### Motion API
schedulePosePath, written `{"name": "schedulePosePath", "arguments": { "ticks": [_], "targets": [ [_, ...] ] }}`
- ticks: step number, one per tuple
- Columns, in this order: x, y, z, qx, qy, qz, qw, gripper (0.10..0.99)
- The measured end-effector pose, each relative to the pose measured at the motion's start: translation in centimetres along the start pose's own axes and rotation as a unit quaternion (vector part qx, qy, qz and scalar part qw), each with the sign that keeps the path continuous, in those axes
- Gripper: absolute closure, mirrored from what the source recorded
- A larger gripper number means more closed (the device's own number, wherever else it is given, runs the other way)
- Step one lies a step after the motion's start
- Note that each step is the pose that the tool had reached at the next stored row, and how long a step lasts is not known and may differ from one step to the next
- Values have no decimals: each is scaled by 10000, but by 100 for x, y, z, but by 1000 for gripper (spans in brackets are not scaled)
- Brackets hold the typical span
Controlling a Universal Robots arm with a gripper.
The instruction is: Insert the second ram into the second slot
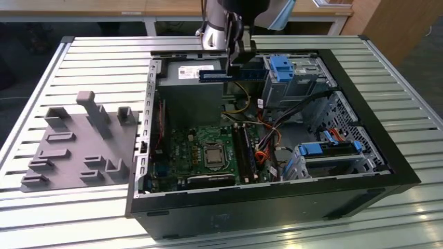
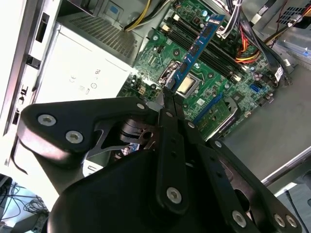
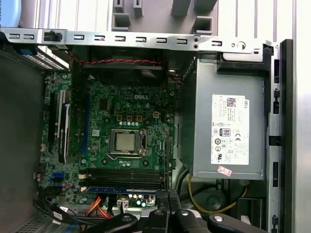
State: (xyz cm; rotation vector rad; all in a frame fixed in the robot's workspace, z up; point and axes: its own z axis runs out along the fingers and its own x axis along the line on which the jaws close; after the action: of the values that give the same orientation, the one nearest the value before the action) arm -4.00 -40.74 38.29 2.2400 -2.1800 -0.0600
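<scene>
The gripper (image 2: 167,94) is pinched shut on one end of the ram (image 2: 197,46), whose blue length sticks out past the fingertips with its dark chips showing; in the exterior view the ram (image 1: 211,75) hangs level in the air over the power supply (image 1: 187,83) at the far end of the open case (image 1: 387,171), well above the motherboard (image 1: 201,150) and well apart from the slots (image 1: 244,150); so the pick-up looks done and the insertion not yet begun; the ram has to be brought over the slots, lined up with the second one and pressed in; the slots (image 3: 124,174) lie as dark parallel strips beside the processor socket (image 3: 125,141) in the first wrist view, and I cannot tell from these views whether one of them already holds a stick; the grey fixture (image 1: 76,140) sits on the tabletop (image 1: 408,124) at the exterior view's left, with nothing blue left on it.
</scene>
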Motion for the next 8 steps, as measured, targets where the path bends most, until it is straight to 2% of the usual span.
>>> {"name": "schedulePosePath", "arguments": {
  "ticks": [8],
  "targets": [
    [46, 1, 0, 0, -1, 0, 10000, 973]
  ]
}}
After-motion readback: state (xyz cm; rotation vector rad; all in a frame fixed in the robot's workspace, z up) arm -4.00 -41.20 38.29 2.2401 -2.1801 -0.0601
